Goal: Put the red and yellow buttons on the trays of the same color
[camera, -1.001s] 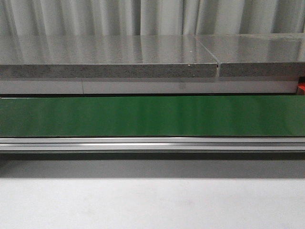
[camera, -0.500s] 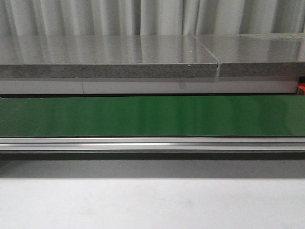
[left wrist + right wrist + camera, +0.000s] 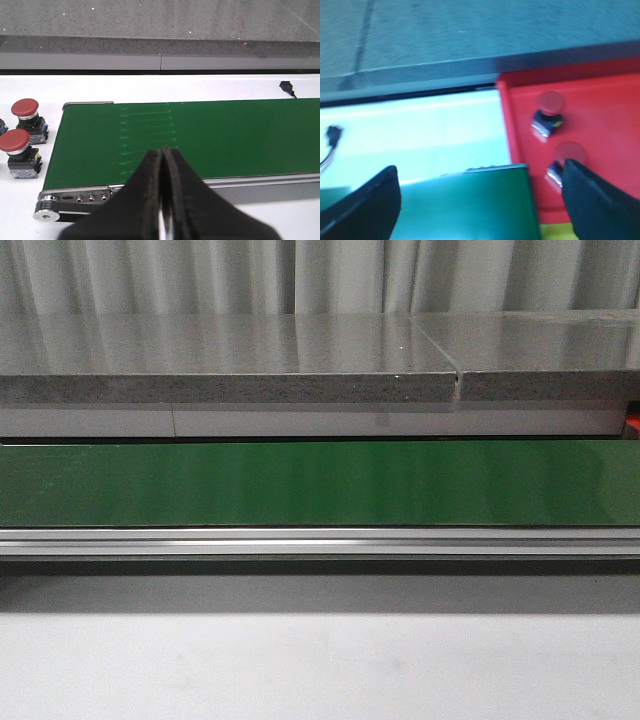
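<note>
In the left wrist view, two red buttons (image 3: 25, 107) (image 3: 14, 141) on black bases stand on the white table beside the end of the green belt (image 3: 200, 135). My left gripper (image 3: 163, 150) hangs over the belt's near edge, shut with nothing in it. The blurred right wrist view shows a red tray (image 3: 605, 110) holding two red buttons (image 3: 551, 102) (image 3: 570, 151). My right gripper (image 3: 480, 200) is open and empty above the belt end (image 3: 470, 205), one finger (image 3: 592, 197) overlapping the tray. A sliver of yellow tray (image 3: 555, 232) shows below the red one. No yellow button is in view.
The front view shows the green belt (image 3: 320, 483), its metal rail (image 3: 320, 540), a grey stone slab (image 3: 230, 360) behind and white table in front. A black connector (image 3: 286, 86) lies beyond the belt. A black cable end (image 3: 332, 132) lies on the table.
</note>
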`<move>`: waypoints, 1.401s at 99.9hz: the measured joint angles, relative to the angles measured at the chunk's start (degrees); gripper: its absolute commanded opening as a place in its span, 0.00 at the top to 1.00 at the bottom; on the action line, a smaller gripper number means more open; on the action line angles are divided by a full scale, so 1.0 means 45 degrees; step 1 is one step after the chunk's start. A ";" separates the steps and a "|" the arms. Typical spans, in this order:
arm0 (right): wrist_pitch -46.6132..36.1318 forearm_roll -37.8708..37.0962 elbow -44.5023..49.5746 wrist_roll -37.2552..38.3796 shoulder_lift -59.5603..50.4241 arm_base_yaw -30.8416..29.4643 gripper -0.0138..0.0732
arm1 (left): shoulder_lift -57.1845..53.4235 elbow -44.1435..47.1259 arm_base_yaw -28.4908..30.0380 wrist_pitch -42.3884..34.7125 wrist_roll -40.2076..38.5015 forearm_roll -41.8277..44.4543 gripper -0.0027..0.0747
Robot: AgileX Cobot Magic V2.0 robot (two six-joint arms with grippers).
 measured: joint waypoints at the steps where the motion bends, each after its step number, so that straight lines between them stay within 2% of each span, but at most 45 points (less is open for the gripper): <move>1: 0.0000 0.0000 0.0081 -0.0031 -0.0055 0.0120 0.10 | 0.0000 0.0000 0.0000 0.0000 0.0000 0.0000 0.99; 25: 0.0166 0.0000 0.1993 -0.0704 -0.1969 0.1400 0.10 | 0.0000 0.0000 0.0000 0.0000 0.0000 0.0000 0.99; 56: 0.0387 0.0000 0.3943 -0.0803 -0.4533 0.1512 0.11 | 0.0000 0.0000 0.0000 0.0000 0.0000 0.0000 0.99; 68: 0.0416 0.0000 0.4355 -0.0803 -0.5210 0.1512 0.25 | 0.0000 0.0000 0.0000 0.0000 0.0000 0.0000 0.99; 87: 0.0559 0.0000 0.4657 -0.0803 -0.5650 0.1512 0.69 | 0.0000 0.0000 0.0000 0.0000 0.0000 0.0000 0.99; 99: 0.0589 0.0000 0.4657 -0.0829 -0.5682 0.1512 0.92 | 0.0000 0.0000 0.0000 0.0000 0.0000 0.0000 0.99; 140: 0.0648 0.0000 0.4657 -0.0829 -0.5682 0.1512 0.92 | 0.0000 0.0000 0.0000 0.0000 0.0000 0.0000 0.99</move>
